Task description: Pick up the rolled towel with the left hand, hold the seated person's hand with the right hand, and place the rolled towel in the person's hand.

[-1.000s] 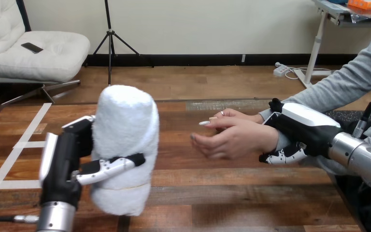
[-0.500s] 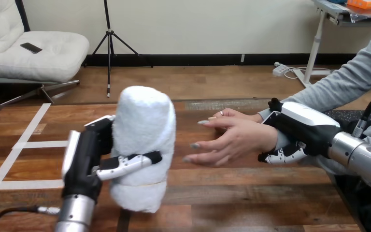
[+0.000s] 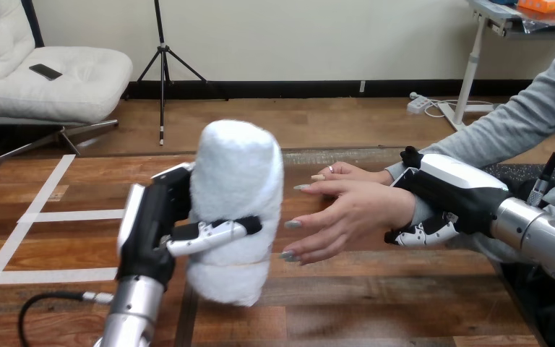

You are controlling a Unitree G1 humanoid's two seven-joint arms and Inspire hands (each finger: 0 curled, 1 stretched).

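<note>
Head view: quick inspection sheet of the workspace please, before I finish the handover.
Surface: wooden table, white tape lines at its left.
Job's things: rolled towel upright in the left hand, close beside the person's hand, whose fingers are spread toward it; contact cannot be told.
Clutter: nothing seen.
Hands: left hand curled round the towel; right hand curled round the person's wrist.
Cables: none between the towel and the person's hand.
Surroundings: the person's arm comes in from the view's right.
</note>
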